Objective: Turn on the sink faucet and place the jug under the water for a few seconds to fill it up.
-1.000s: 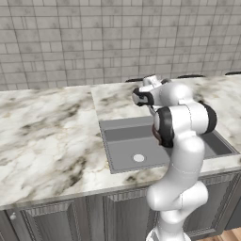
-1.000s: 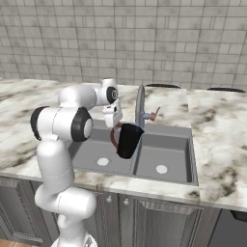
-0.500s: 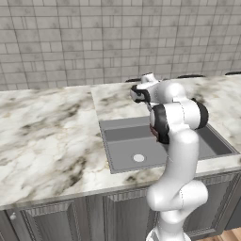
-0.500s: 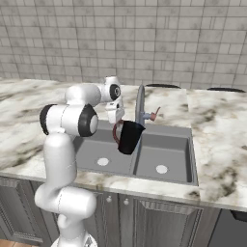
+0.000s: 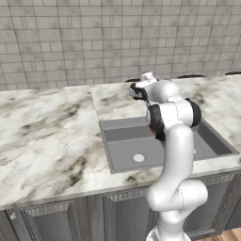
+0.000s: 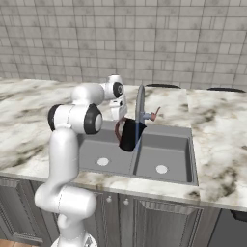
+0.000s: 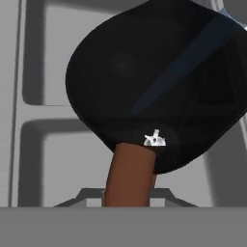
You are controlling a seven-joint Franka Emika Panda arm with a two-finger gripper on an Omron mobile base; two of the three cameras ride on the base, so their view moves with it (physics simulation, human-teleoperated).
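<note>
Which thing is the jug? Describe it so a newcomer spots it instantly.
Find the dark grey two-basin sink sunk in the marble counter, then the tall grey gooseneck faucet behind its divider. The jug hangs tilted beside that pipe, held by the gripper: the only matte black vessel, with a reddish-brown handle.

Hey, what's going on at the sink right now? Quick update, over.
Gripper shut on jug by its handle. Jug tilted over the sink, in the water from the faucet. Nothing blocking.

jug (image 6: 130, 135) over sink (image 6: 164, 144), just beside faucet (image 6: 140, 108)
</note>
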